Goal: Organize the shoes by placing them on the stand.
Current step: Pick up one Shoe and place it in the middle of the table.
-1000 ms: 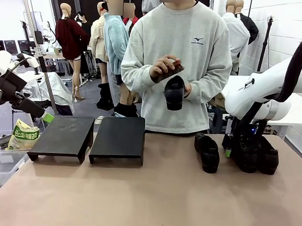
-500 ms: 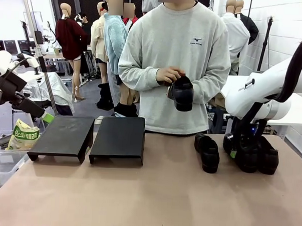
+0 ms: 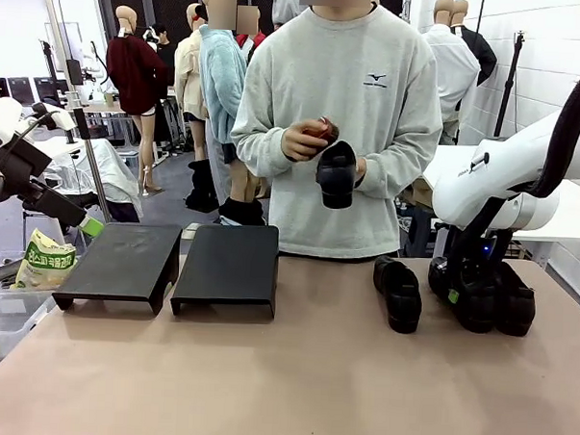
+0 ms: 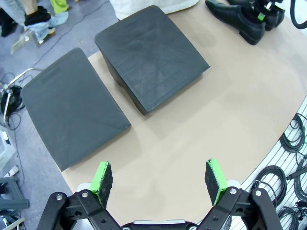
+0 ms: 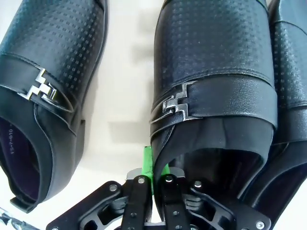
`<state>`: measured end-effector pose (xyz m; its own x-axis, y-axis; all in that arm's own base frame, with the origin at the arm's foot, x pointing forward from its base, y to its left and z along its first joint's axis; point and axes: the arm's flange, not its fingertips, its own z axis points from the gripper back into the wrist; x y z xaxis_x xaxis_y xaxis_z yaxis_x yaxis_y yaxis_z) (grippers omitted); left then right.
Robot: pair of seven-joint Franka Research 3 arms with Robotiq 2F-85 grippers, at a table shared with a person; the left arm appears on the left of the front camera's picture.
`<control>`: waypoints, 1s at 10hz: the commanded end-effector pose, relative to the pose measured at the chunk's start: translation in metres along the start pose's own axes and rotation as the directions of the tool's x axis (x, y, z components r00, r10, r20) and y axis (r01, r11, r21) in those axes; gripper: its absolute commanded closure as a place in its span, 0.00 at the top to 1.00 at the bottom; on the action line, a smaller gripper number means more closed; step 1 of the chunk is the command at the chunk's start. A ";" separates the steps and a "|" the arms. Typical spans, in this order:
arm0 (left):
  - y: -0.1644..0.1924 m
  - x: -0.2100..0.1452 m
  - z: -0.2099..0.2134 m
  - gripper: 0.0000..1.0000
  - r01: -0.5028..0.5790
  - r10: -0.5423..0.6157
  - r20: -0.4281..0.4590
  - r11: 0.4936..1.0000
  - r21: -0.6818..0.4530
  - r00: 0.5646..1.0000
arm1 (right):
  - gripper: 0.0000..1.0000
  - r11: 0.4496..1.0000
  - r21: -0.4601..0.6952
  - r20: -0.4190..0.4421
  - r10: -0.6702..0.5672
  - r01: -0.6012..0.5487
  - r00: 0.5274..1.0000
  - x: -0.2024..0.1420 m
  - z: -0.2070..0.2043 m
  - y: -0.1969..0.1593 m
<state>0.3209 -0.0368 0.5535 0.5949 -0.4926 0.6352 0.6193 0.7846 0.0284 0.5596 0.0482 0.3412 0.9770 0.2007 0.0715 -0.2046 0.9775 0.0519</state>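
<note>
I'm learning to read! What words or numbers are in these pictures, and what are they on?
"13-7-010", then cut off: inside the shoe at picture left, right wrist view.
Chest logo on the person's sweatshirt: too small to read.
Bag at the far left: Korean print ending in "곡물과자" (grain snack).

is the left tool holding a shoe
No, the left tool stands open above bare table, nothing between its green pads.
</note>
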 end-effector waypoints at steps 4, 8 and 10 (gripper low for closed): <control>0.000 0.000 0.000 1.00 0.006 -0.006 0.000 1.000 0.000 1.000 | 0.00 0.989 0.022 0.178 -0.148 0.146 0.973 -0.028 0.077 0.022; 0.000 0.000 0.000 1.00 0.006 -0.006 0.000 1.000 0.000 1.000 | 0.00 0.991 -0.016 0.236 -0.125 0.133 0.964 -0.097 0.145 0.076; 0.000 0.000 0.000 1.00 0.006 -0.006 0.000 1.000 0.000 1.000 | 0.00 0.993 0.007 0.233 -0.114 0.115 0.966 -0.078 0.143 0.065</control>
<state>0.3207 -0.0369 0.5537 0.5943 -0.4927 0.6356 0.6196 0.7844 0.0288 0.4298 0.0961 0.4943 0.9468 0.0920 0.3083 -0.1147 0.9918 0.0564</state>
